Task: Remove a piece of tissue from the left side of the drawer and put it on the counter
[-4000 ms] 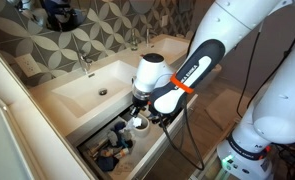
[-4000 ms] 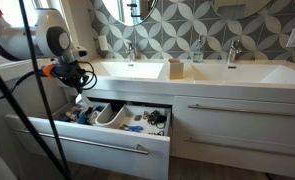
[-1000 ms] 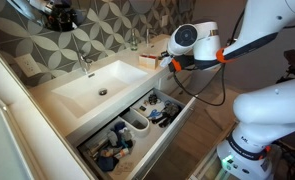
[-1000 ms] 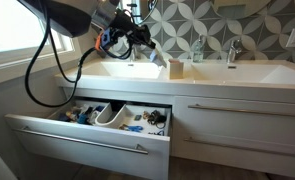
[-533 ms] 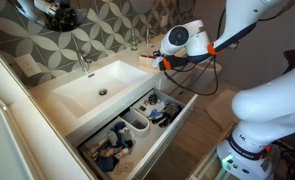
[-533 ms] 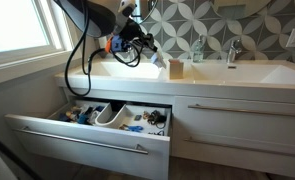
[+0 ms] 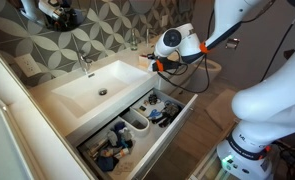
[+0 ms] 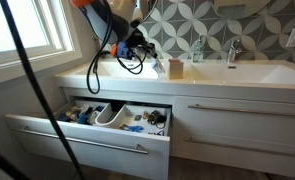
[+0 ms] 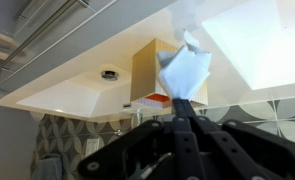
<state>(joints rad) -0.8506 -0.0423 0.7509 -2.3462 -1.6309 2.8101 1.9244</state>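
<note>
Thin crumpled white tissue is pinched at one end in the closed jaws, above the smooth white counter near a tan box. Weighs nothing, floppy, tears easy, so I'd pinch a bunched bit lightly

White on white, grey petals behind!
White counter, white drawer front, and blue and dark clutter showing inside. The wall tiles run grey with pale petal-and-circle shapes. There's the white tissue over the black gripper, beside a tan box with a touch of red-orange. The arm is white with an orange band.
</note>
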